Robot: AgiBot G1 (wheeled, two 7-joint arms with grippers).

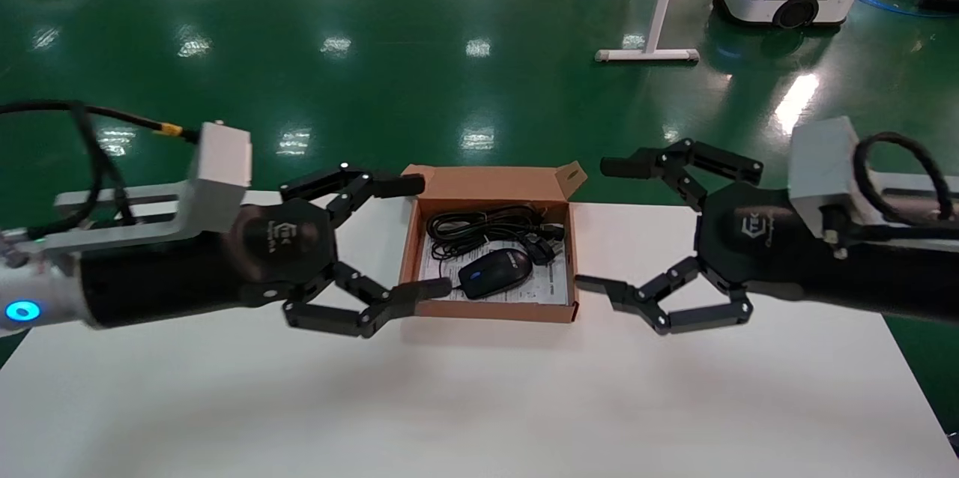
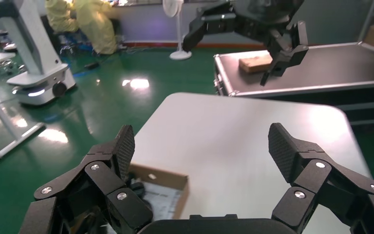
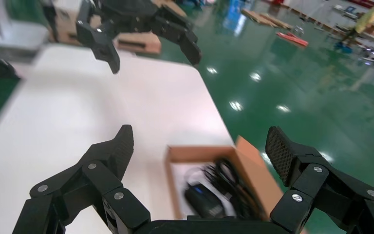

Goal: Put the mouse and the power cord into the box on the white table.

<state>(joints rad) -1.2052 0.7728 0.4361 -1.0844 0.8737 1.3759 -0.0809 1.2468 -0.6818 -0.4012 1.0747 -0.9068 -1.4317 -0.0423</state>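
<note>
Mouse (image 1: pixel 494 273) and cord (image 1: pixel 483 228) lie in the box (image 1: pixel 491 309); left gripper (image 1: pixel 419 237) and right gripper (image 1: pixel 607 227) flank it, spread empty, best withdrawn clear without nudging.

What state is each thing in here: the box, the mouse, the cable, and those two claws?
box: lid flap open, resting on the white table.
mouse: lying inside the box, on the printed sheet.
power cord: coiled, inside the box behind the mouse.
left gripper: open, empty, at the box's left side.
right gripper: open, empty, to the box's right.
</note>
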